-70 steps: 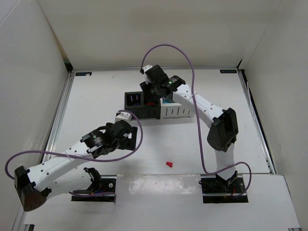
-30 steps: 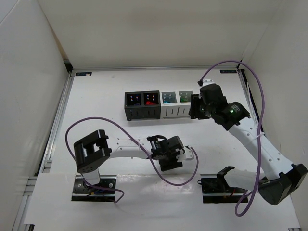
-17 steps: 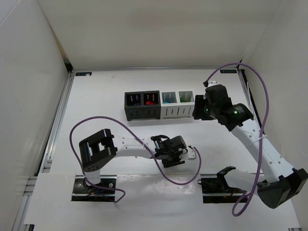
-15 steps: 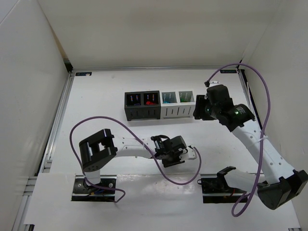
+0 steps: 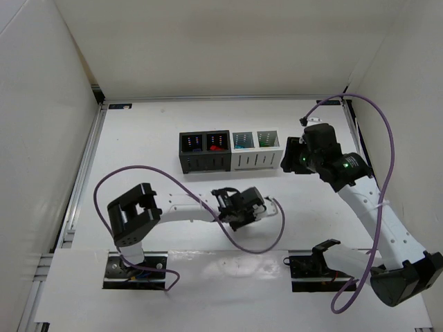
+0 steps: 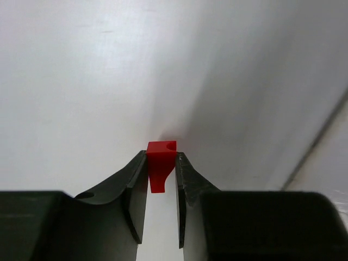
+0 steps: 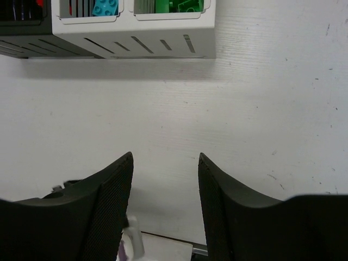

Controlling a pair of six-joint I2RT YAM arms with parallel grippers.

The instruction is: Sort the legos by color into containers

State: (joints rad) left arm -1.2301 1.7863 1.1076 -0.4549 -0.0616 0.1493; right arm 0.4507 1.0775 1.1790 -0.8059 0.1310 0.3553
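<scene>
A small red lego is pinched between my left gripper's two black fingertips, just above the white table. In the top view that gripper sits in front of the containers, and the lego is hidden under it. The containers are two black and two white bins in a row. A red lego lies in the second black bin. The white bins hold a teal lego and green legos. My right gripper is open and empty, just right of the white bins.
Purple cables loop from both arms over the table's front. White walls close in the table on three sides. A raised white strip with both arm bases runs along the near edge.
My left arm swung from the left to the red lego near the front edge, shut on it and drew back a little. My right arm left the bins and moved right.
</scene>
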